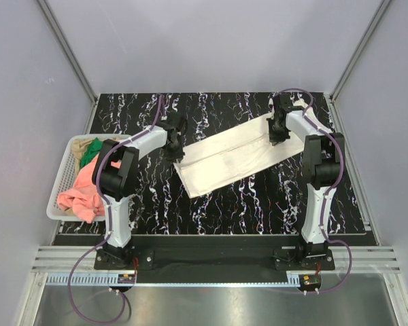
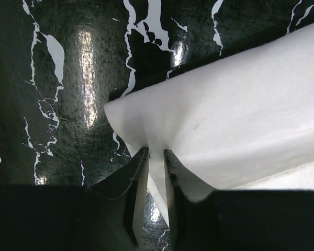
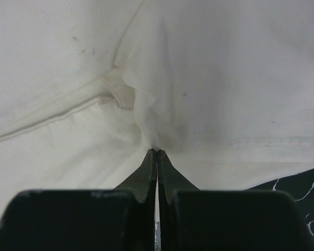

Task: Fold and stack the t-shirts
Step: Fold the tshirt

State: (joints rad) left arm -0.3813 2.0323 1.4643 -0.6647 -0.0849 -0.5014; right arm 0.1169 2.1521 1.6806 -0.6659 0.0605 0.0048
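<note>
Firstly, left gripper: its jaws stand narrowly apart, around the cream-white t-shirt at that shirt's left corner, not yet pinching it; the cloth lies in the gap between the fingers.
Right gripper: its fingers are pressed together on a small tuck of the same shirt, near a stitched seam well in from the shirt's right end; the fabric gathers to a point at the tips.
Cream-white t-shirt: spread as a long, flat strip, folded lengthwise, running from near left to far right, on past the right gripper.
Table: black marble-patterned top, showing on every side of the cream-white t-shirt.
White mesh basket: well to the left of the cream-white t-shirt, at the table's edge.
Basket contents: a crumpled salmon-pink t-shirt spilling over the near rim, a green t-shirt behind it, and tan cloth at the far end.
</note>
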